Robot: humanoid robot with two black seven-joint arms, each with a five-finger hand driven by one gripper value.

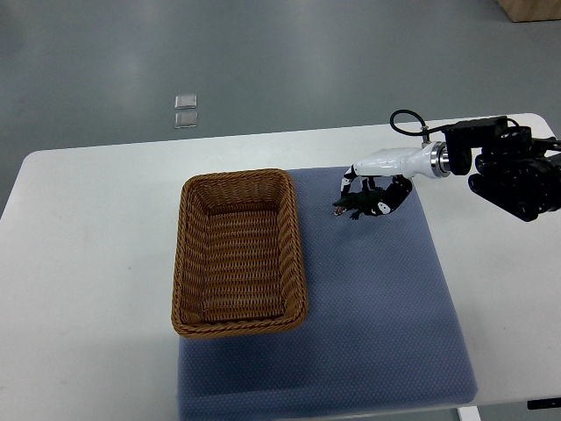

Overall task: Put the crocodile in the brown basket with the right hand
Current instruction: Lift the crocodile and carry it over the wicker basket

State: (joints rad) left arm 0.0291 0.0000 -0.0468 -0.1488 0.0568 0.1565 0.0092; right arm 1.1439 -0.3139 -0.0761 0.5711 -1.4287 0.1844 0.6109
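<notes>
White desk [88, 263] with blue mat [377, 307] over grey floor: right hand [375, 186] curled around the dark green crocodile [355, 204], apparently grasped; brown wicker basket [238, 253] stands empty well to the hand's left, so carry and release remain.

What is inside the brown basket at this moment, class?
The basket shows only its own woven floor and walls, with nothing in it. The crocodile is outside it, in the right hand above the blue mat. The mat under the basket is covered.
</notes>
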